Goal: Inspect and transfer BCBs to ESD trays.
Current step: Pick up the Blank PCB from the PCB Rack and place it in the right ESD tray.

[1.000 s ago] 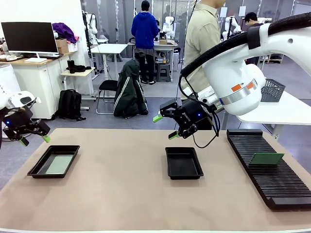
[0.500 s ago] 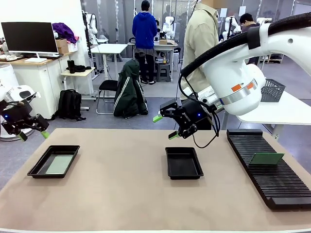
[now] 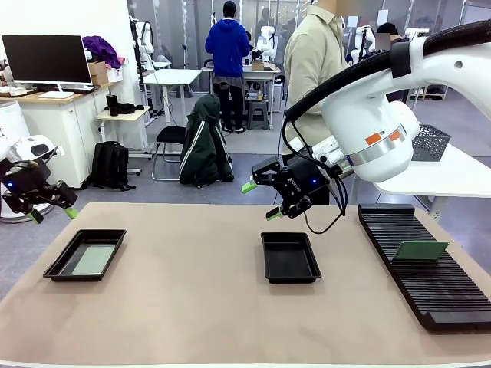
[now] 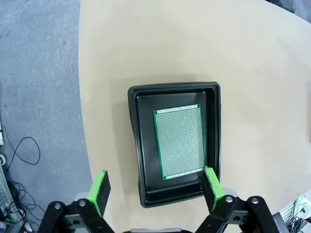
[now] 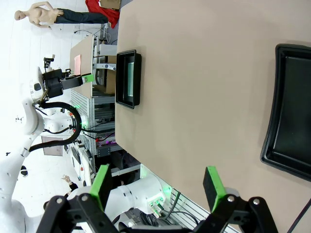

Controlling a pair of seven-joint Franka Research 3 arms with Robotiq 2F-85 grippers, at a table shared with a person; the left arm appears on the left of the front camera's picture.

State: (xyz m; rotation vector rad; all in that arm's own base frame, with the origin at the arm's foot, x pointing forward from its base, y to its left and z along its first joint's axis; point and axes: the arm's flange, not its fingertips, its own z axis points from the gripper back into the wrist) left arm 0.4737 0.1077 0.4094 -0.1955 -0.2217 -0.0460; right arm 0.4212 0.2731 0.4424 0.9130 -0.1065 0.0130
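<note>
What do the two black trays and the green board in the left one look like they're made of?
Left tray and middle tray: probably moulded black plastic, semi-gloss; rounded flared rims catch highlights. Board: likely fibreglass prototyping board, matte green; a fine grid of tiny holes covers its face.

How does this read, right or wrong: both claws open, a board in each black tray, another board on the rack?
Wrong on one count: only the left tray holds a board; the middle tray is empty, per the front view. Rest stands.
</note>
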